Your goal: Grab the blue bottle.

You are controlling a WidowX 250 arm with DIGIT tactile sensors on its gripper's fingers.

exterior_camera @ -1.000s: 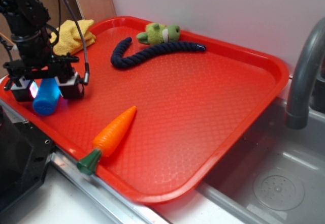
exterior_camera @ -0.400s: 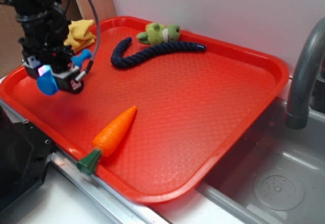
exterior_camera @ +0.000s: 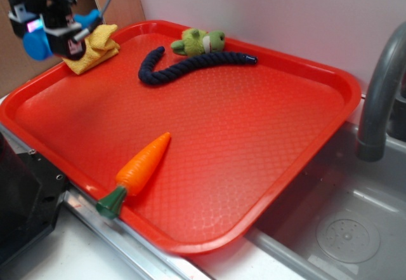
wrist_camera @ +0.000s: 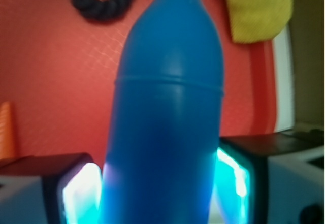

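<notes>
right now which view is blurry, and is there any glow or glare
Wrist view: the blue bottle fills the frame, soft and out of focus, with cyan glow from the tool's pads on both sides. Exterior view: sharp overall, mild sheen on the red tray, the tool partly cropped at the top edge.

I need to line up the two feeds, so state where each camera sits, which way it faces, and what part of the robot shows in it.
Exterior: off the tray's near corner, raised, looking down across the red tray toward the wall; the gripper holds the blue bottle up at top left.
Wrist: on the gripper, looking down along the blue bottle to the tray; the lit fingers flank the bottle.
Shared: bottle, navy rope, yellow cloth, carrot, tray.
</notes>
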